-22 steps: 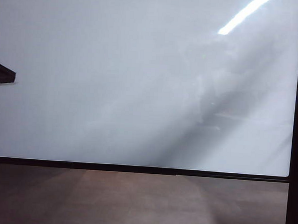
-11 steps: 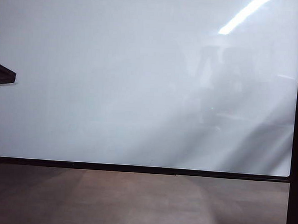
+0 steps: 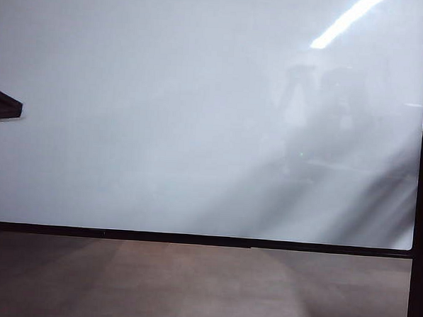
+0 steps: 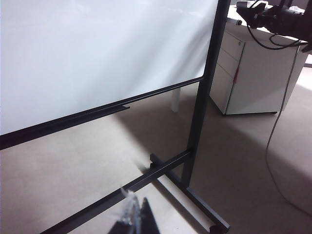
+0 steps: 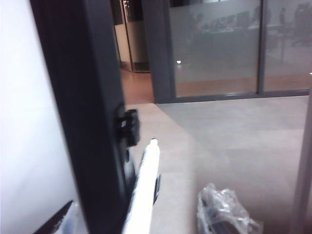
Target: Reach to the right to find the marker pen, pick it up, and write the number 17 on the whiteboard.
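Right wrist view: right end effector [image 5: 140,222] cut off by the picture edge, only two plastic-wrapped fingertips [image 5: 222,213] show, spread wide, gripping nothing

Marker pen [image 5: 144,187] stands between them, white barrel, dark tip pointing away from the camera, lower end out of frame; cannot tell what holds it up or whether a finger touches it

Just beside the pen is the dark frame post [image 5: 90,122] with a small black clip [image 5: 127,126], blurred

Beyond: grey floor [image 5: 234,146], then a glass partition [image 5: 214,44] with a dim room behind, hard to make out

Left wrist view: left end effector [image 4: 132,219] is only a dark sliver with a bit of clear plastic at the picture edge, cannot tell if spread or pressed together

Past it the black stand [image 4: 195,146] on beige floor, whiteboard [image 4: 97,53] above, white cabinet [image 4: 248,73] further off with black gear on top, cropped, and a cable [image 4: 273,146] trailing down

Exterior view: brownish floor below, whiteboard filling the rest, thin black frame, no writing, light streak [image 3: 346,20] near its upper right corner, murky grey reflections at right, unreadable; dark tip of the left end effector cut off at left edge; no more of either arm directly seen here
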Tool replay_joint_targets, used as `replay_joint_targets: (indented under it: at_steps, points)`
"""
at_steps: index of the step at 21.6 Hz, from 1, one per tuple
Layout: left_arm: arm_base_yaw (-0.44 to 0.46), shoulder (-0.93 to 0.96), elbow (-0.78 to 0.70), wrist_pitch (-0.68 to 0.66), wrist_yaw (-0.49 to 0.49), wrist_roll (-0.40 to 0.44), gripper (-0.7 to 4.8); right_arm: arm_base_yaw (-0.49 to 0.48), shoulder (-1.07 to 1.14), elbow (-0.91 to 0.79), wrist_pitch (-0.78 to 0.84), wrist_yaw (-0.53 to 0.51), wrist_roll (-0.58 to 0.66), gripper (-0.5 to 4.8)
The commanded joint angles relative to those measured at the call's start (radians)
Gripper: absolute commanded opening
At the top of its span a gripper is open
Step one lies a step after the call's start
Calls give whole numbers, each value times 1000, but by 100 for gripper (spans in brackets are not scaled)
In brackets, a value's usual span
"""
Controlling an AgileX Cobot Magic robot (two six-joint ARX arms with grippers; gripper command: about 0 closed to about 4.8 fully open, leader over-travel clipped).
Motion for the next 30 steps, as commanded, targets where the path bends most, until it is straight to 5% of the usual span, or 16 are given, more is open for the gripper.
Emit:
replay_joint_targets:
  at_steps: [1,18,25,30]
  points:
    - [0,2,0,8,4,2,-5,18,16,32,-21,-2,-18,313]
    - [0,2,0,8,4,2,-5,21,67,58,-24,9,-26,260]
    - [0,2,1,9,4,2,-5,50,90,90,-46,15,-26,194]
    - [0,2,1,8,4,2,-5,51,90,96,-47,28,-26,54]
